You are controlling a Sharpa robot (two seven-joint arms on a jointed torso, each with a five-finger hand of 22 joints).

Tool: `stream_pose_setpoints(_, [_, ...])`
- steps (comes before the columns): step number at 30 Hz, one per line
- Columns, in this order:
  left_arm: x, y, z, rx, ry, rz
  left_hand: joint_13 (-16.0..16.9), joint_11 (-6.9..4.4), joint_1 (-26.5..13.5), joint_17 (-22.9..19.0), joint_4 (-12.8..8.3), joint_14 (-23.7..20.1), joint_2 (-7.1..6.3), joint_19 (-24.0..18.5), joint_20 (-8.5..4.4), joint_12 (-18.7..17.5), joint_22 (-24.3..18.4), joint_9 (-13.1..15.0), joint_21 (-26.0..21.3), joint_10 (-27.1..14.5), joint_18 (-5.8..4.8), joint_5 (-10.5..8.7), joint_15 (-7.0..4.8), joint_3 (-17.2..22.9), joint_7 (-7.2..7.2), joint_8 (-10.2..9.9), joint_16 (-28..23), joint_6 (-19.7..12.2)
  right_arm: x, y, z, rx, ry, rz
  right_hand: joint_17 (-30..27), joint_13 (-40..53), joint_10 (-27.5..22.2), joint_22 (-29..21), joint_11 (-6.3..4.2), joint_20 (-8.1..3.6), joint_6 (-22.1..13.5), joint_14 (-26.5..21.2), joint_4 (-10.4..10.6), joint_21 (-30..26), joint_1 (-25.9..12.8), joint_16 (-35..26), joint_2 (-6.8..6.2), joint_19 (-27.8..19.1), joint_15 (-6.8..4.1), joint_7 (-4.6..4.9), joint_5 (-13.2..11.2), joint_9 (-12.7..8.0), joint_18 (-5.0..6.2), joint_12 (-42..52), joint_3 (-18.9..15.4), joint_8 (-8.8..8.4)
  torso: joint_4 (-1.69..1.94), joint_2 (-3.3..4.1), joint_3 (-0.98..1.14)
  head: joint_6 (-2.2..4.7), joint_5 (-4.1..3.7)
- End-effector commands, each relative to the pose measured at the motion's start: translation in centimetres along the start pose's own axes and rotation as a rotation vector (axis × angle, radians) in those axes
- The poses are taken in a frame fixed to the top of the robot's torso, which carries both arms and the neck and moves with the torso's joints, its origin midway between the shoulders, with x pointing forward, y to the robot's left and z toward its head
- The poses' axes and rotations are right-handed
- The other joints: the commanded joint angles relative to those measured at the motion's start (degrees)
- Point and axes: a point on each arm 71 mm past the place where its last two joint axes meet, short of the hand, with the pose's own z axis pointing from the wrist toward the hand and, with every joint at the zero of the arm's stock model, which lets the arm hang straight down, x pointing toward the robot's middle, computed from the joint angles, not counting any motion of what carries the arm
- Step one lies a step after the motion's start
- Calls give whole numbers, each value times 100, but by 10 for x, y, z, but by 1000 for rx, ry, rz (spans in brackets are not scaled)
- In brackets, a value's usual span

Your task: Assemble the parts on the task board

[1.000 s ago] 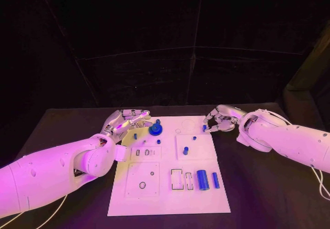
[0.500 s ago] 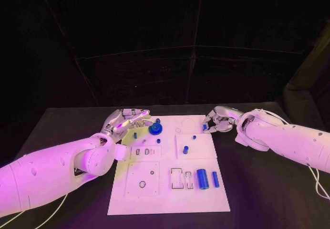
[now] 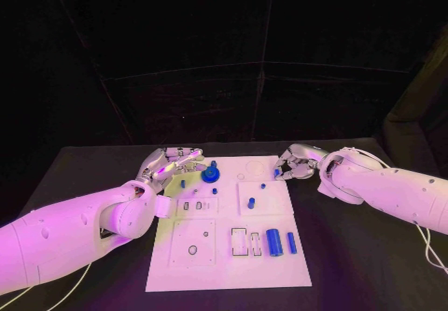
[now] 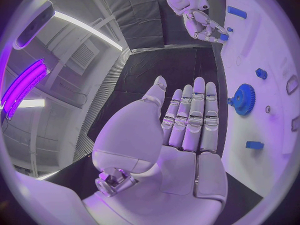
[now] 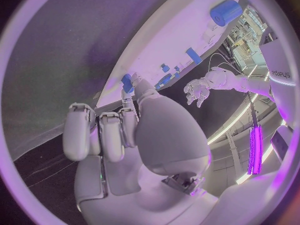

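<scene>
From the head camera the white task board lies flat down the middle of the black bench, and the blue gear near its far end reads as little more than a round blob; the left wrist camera shows its toothed rim and centre hub plainly, sitting on the board just past the fingertips of the left robot hand. That hand is released, palm open and fingers held straight side by side, holding nothing (smooth silver plates, glossy under the lights). The right robot hand sits at the board's far right edge, and its own wrist view shows the thumb and a finger pinched on a small blue peg, the other fingers curled in. Nearer the robot a fat blue cylinder lies on the board beside a thinner blue rod.
</scene>
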Motion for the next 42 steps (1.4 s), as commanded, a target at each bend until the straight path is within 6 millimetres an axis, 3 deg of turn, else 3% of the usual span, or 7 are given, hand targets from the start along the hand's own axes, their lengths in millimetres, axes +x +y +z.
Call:
stream_pose_setpoints(1, [1,-1,0,6,12,-6,-6,-1,17,8,-45,23,47,37,8,-33,-5,-3,-20,27,45,8,25,1,13,-29,-23,17,-1,2,0,9,-32,-16,919,559,42,23,-78,-64,103,476,-16,17,36,37,175,13,-57,-27,-114,11,-82,1,149,46,1,1,2,0,2])
stream_pose_setpoints(10, [1,-1,0,6,10,-5,-6,-1,17,8,-45,23,47,37,8,-33,-5,-3,-20,27,45,8,25,1,13,-29,-23,17,-8,14,-8,-19,-141,3,958,577,60,63,-93,-98,146,485,-29,35,-116,51,224,37,-76,-36,153,-12,-91,14,601,-34,0,-14,-5,-3,1])
stream_pose_setpoints(14, [1,-2,-1,6,10,-5,-6,-1,17,8,-45,23,47,37,8,-33,-5,-3,-20,27,45,8,25,1,13,-29,-23,17,-8,24,-13,-25,-169,17,964,572,60,75,-88,-94,151,486,8,39,-252,52,151,45,-75,-38,203,-14,-94,5,698,-62,9,-31,-24,9,-12])
stream_pose_setpoints(22, [0,-3,-2,4,5,-9,-6,-2,20,9,-54,24,52,38,7,-37,-4,-3,-24,27,45,8,24,2,14,-33,-29,18,1,71,-14,-56,-197,35,961,566,62,82,-88,-95,164,485,95,41,-476,49,41,51,-76,-40,170,-15,-94,-6,850,-103,54,-127,-65,-15,7])
stream_pose_setpoints(27, [-1,-3,-3,2,-1,-17,-6,-2,20,9,-54,24,52,38,7,-37,-4,-3,-24,27,45,8,24,2,14,-33,-29,18,11,94,-5,-68,-164,46,953,563,61,77,-88,-96,167,484,101,39,-503,46,18,49,-77,-40,177,-15,-93,-11,877,-109,110,-202,-119,-75,21])
stream_pose_setpoints(31, [-3,-4,-3,3,-7,-18,-6,-2,20,9,-54,24,52,38,7,-37,-4,-3,-24,27,45,8,24,2,14,-33,-29,18,22,117,6,-79,-118,53,934,552,54,74,-86,-96,165,480,117,37,-542,37,-3,48,-76,-37,179,-15,-93,-25,905,-118,153,-243,-155,-205,65])
stream_pose_setpoints(42, [-9,-9,-3,11,-25,-27,-7,-1,26,10,-66,24,53,40,7,-42,-4,-3,-29,26,45,8,25,3,14,-37,-35,17,68,164,22,-104,24,-1,897,532,38,67,-85,-94,171,471,93,29,-593,18,-109,44,-74,-36,96,-13,-92,-54,968,-137,194,-278,-210,-374,83])
